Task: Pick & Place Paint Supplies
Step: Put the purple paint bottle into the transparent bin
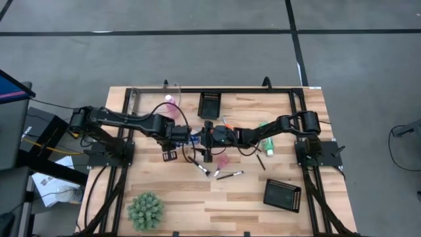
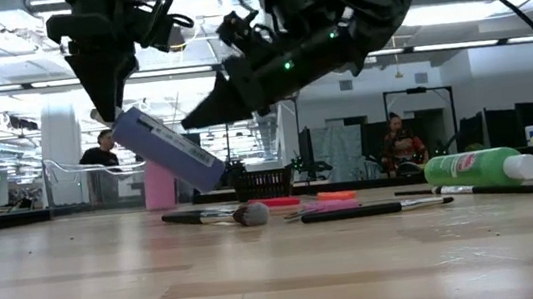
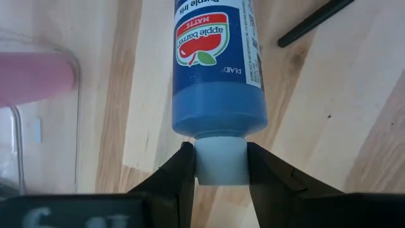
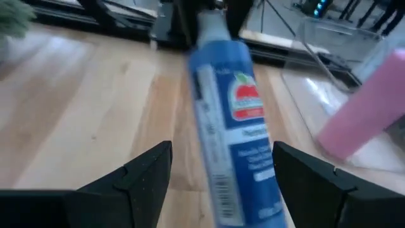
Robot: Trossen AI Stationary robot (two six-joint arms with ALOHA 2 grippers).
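Here the blue bottle (image 3: 218,69) hangs in the air over the middle of the bench (image 1: 197,191), tilted, its white cap (image 3: 220,161) pinched between the fingers of the left gripper (image 3: 220,166), which is closed on that cap. In the low view the bottle (image 2: 168,148) slants down toward four o'clock from the gripper, clear of the wood. From above it is nearly hidden under the two arms, so only a sliver of blue shows.

The right gripper (image 4: 221,168) faces the bottle's far end with its fingers spread to either side of the body; whether they touch it cannot be made out, since the bottle is blurred there.

The pink bottle (image 2: 158,185) stands upright behind, at about eleven o'clock from the bench's centre, inside a clear container (image 1: 154,92) whose walls are hard to trace. The green bottle (image 2: 478,168) lies on its side toward three o'clock, partly covered by the right arm in the high view.

Brushes (image 1: 229,175) lie loose on the wood at about five o'clock from the grippers, near something pink (image 1: 223,160) too small to identify. One black mesh tray (image 1: 210,104) sits at twelve o'clock, another (image 1: 283,194) toward four o'clock, and a spiky green plant (image 1: 145,210) at seven o'clock.

People show in the room beyond, small and dim.
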